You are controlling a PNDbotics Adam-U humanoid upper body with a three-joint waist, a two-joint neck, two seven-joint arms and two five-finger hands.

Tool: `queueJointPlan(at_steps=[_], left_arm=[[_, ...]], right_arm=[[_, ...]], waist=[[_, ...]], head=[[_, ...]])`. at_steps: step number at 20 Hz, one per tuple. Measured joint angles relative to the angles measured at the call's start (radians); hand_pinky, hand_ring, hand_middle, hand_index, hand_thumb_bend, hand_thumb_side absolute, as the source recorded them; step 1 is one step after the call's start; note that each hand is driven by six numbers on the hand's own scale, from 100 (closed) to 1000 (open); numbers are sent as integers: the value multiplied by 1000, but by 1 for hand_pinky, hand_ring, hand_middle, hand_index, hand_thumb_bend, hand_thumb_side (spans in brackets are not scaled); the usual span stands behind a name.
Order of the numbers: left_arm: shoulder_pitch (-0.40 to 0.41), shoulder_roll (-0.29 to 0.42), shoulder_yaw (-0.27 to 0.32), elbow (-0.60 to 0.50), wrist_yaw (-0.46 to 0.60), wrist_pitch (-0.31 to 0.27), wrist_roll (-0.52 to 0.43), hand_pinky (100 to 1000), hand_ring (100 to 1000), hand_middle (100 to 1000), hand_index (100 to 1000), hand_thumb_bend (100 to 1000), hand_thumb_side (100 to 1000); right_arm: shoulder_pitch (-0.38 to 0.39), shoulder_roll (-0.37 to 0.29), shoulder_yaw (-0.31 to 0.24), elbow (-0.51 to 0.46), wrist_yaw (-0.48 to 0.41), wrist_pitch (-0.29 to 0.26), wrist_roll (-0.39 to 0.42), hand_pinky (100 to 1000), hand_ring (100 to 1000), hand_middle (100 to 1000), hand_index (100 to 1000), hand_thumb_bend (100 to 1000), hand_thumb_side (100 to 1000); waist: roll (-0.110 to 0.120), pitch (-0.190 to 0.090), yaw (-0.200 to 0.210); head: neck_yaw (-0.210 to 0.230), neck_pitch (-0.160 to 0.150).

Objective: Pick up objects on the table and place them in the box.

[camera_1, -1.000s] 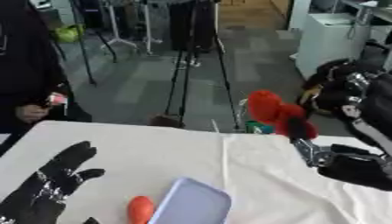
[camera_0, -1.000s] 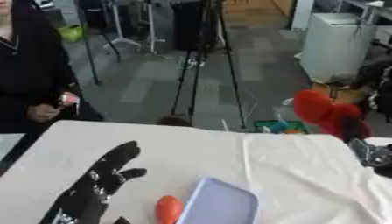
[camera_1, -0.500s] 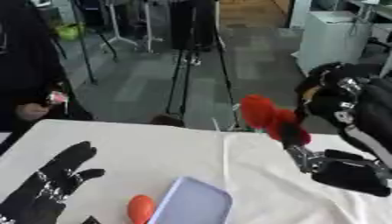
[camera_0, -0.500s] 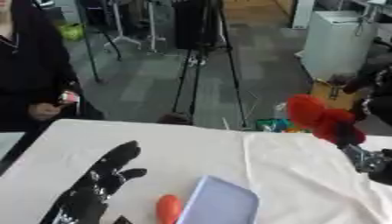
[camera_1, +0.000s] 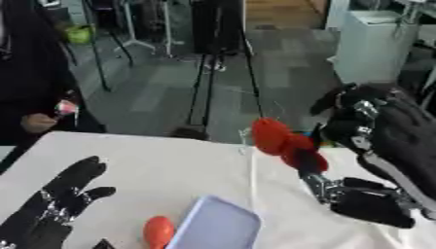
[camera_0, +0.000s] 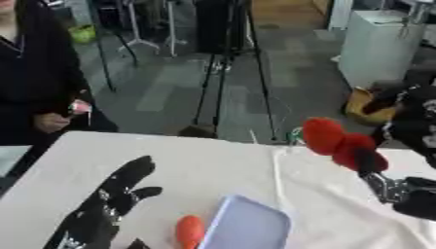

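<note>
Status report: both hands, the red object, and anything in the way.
Left hand open, raised above table. Right hand shut on red object, raised above table. Box and orange object below. Nothing between.

Red lumpy object (camera_1: 285, 143) at right hand (camera_1: 362, 199): blurred, kind not readable; where fingers meet it unclear, grip can't be judged
Pale lavender flat box (camera_0: 247, 228): near end cut by bottom edge
Orange rounded item (camera_0: 189, 231): lower part cut off, partly behind box rim
Black left hand (camera_0: 106, 209): wrist end runs out of frame at bottom
</note>
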Motion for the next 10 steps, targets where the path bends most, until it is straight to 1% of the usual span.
queueJointPlan(at_steps=[2,6,8,10], left_arm=[[-1,0,1,0,0,-1,7,878,1000,965,925,147,1000],[-7,0,4,0,0,-6,24,881,1000,972,929,149,1000],[-8,-1,4,0,0,-9,32,881,1000,973,928,148,1000],[-10,-1,4,0,0,-12,35,881,1000,973,928,148,1000]], right_arm=[[0,14,3,18,-2,-9,1,751,715,100,517,122,472],[-1,41,10,63,-14,-38,-5,750,732,100,522,153,470],[-5,52,12,86,-21,-53,-9,750,739,100,523,166,467],[-6,63,15,108,-22,-64,-11,749,741,100,524,170,466]], waist=[[1,3,4],[3,11,7],[5,17,13],[6,23,17]], head=[[0,12],[-1,49],[-4,60],[-8,61]])
